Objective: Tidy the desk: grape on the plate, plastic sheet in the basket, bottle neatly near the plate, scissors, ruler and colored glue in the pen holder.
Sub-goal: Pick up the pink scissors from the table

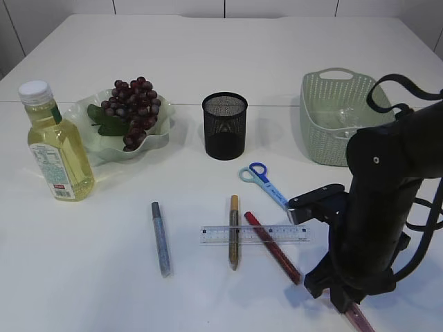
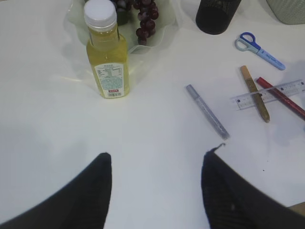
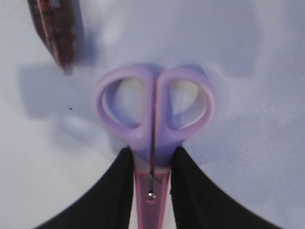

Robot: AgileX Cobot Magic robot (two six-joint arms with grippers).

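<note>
The pen holder (image 1: 224, 126) stands far and to the left of the right arm, mid-table. The right gripper (image 3: 151, 183) is clamped on the purple scissors (image 3: 153, 112) just behind the handle loops (blades hidden), at the near right edge. The left gripper (image 2: 156, 183) hangs spread and empty, near left.

A white table (image 1: 208, 297) fills the frame. At left stands a bottle of yellow liquid (image 1: 57, 144), with a pale green plate (image 1: 160, 131) to its right. A black mesh pen holder (image 1: 224, 126) stands at centre and a green basket (image 1: 332, 117) at upper right. Lower centre lie blue scissors (image 1: 261, 180), a clear ruler (image 1: 255, 234), and silver (image 1: 160, 238), gold (image 1: 234, 232) and red (image 1: 272, 247) glue pens
</note>
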